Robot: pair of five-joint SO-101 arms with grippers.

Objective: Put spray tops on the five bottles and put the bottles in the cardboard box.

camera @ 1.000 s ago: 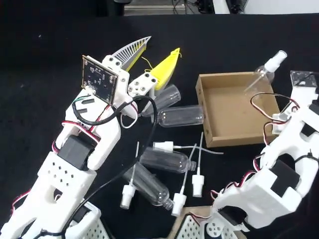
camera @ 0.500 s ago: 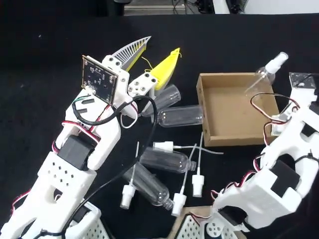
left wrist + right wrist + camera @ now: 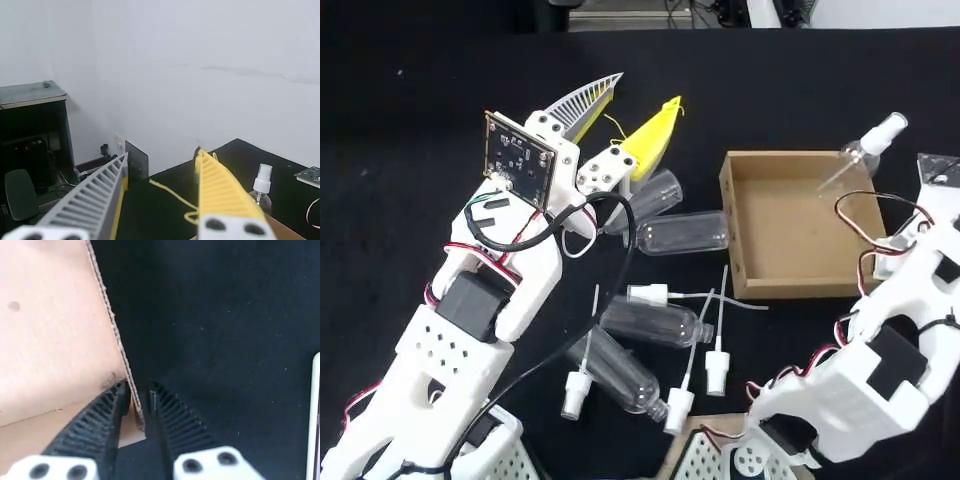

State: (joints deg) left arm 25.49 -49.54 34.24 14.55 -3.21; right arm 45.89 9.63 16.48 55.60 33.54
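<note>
**Capping pending; box being held**

L claw (image 3: 648, 88) hanging spread, empty. On counter (image 3: 420, 150), four uncapped bottles (image 3: 655, 322) lying w/ loose spray tops (image 3: 718, 372). Then cardboard box (image 3: 732, 225), capped bottle (image 3: 865, 150) at its far corner, R claw (image 3: 137, 387) pinching box wall. Next, prob.: releasing, fetching a top.

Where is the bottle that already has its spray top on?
In the high view, that bottle leans at the far right corner of the cardboard box, with its white top sticking out past the rim.

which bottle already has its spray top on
The bottle at the cardboard box's far right corner: it alone wears a spray top. The other four lie uncapped on the table left of it.
</note>
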